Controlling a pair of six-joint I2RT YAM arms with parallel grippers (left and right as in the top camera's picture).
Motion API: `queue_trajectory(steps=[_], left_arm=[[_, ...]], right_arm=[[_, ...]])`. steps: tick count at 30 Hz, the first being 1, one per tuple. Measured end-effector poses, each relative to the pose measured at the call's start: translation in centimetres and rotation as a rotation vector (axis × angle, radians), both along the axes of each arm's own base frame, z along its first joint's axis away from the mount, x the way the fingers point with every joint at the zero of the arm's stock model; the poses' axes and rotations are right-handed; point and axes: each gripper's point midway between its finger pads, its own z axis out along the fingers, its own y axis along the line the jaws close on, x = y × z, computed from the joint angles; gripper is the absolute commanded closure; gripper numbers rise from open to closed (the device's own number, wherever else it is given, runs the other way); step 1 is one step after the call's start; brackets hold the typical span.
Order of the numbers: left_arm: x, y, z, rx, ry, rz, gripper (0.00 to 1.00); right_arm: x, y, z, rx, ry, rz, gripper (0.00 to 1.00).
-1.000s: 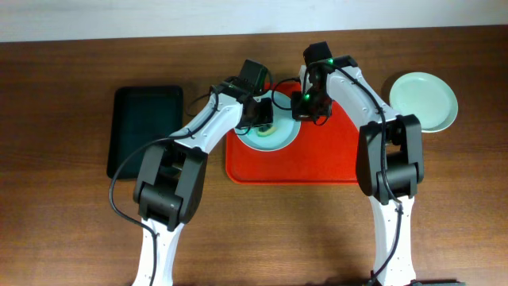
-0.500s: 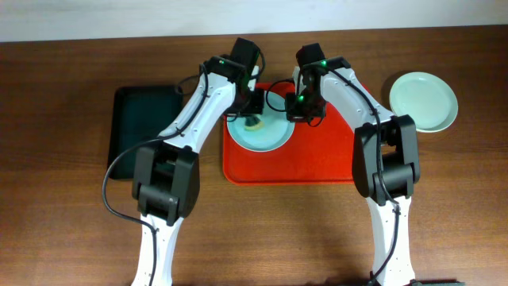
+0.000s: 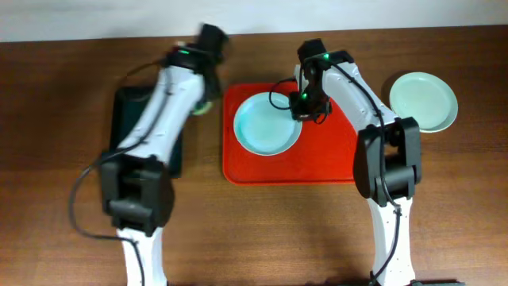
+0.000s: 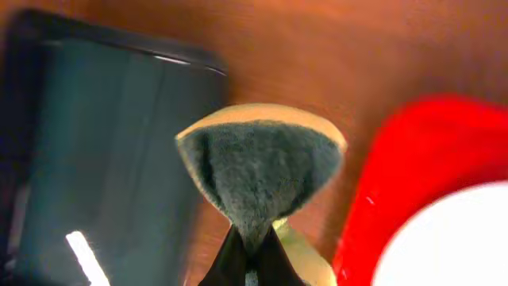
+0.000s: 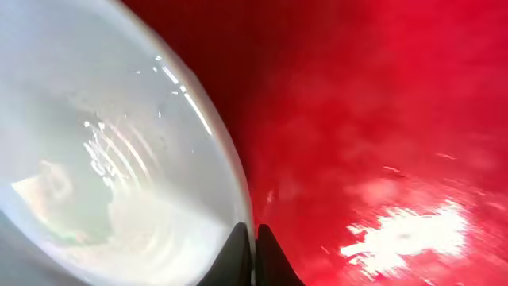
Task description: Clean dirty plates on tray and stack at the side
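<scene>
A pale-aqua plate (image 3: 266, 125) lies on the left part of the red tray (image 3: 317, 163), and I see no smears on it. My right gripper (image 3: 303, 108) is shut on its right rim; in the right wrist view the fingertips (image 5: 254, 248) pinch the plate edge (image 5: 103, 159) over the tray (image 5: 381, 119). My left gripper (image 3: 206, 102) is shut on a yellow-and-green sponge (image 4: 258, 167), held over the gap between the black tray (image 4: 95, 159) and the red tray (image 4: 413, 151). A second plate (image 3: 423, 101) sits on the table at the right. No third plate shows.
The black tray (image 3: 147, 131) lies left of the red tray, under the left arm. The wooden table runs back to a pale wall edge at the top. Both arm bases stand at the front.
My left arm has swung left off the plate with the sponge, to the black tray's edge. The sponge is off the plate. The right gripper stays on the rim.
</scene>
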Motion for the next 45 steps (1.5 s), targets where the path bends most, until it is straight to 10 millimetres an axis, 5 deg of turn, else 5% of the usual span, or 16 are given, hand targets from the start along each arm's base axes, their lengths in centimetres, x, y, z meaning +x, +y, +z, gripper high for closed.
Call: queue_trajectory(steps=[2,5,6,9,12,16,17,18,21,23,26,29,30,33,40,45], left_arm=[[-0.6,7.0,1.3,-0.023,0.029,0.147,1.0],[-2.1,13.4,-1.9,-0.051,0.092,0.296,1.0],[-3.4,15.5,-4.8,-0.087,0.135,0.357,1.0],[-4.9,15.9,-9.4,-0.109,0.161,0.373,0.94],[-4.8,15.9,-10.4,-0.116,0.143,0.376,0.76],[-4.9,15.1,-10.1,-0.158,0.165,0.356,0.69],[-4.3,14.6,-8.9,-0.186,0.159,0.338,0.44],[-3.8,14.4,-7.9,-0.198,0.142,0.327,0.01],[-2.8,14.2,-1.6,-0.225,0.007,0.297,0.01],[-2.7,14.2,-0.9,-0.226,-0.01,0.294,0.01],[-2.7,14.1,-0.9,-0.228,-0.009,0.294,0.01],[-2.7,14.1,-0.9,-0.228,-0.008,0.294,0.01],[-2.7,14.1,-0.9,-0.228,-0.008,0.294,0.01],[-2.7,14.1,-0.9,-0.231,-0.008,0.292,0.01],[-2.7,14.0,-0.9,-0.232,-0.008,0.292,0.01],[-2.7,14.0,-0.9,-0.232,-0.008,0.292,0.01]], right_arm=[[1.2,-2.1,4.6,-0.18,-0.124,0.009,0.96],[2.1,-3.0,13.3,-0.616,-0.416,0.042,0.96],[1.4,-0.6,14.8,-0.698,-0.484,0.093,0.96],[0.1,1.9,20.4,-1.072,-0.69,0.16,0.96],[-1.4,4.5,23.4,-1.26,-0.774,0.26,0.96],[-1.7,4.7,24.8,-1.363,-0.779,0.3,0.96],[-1.6,4.7,25.0,-1.389,-0.762,0.337,0.96],[-1.6,4.7,25.1,-1.398,-0.757,0.345,0.96],[-1.2,5.4,23.0,-1.265,-0.726,0.387,0.96],[-0.8,5.4,19.3,-1.064,-0.625,0.463,0.96],[1.8,1.0,17.5,-0.941,-0.548,0.377,0.96],[4.8,-4.1,12.6,-0.351,-0.417,0.252,0.96],[5.5,-8.9,12.3,-0.091,-0.386,0.133,0.96],[4.4,-20.4,12.4,0.197,-0.363,-0.132,0.96],[0.1,-38.8,6.4,0.33,-0.273,-0.782,0.96],[-2.2,-43.6,4.7,0.076,-0.214,-0.994,0.95]])
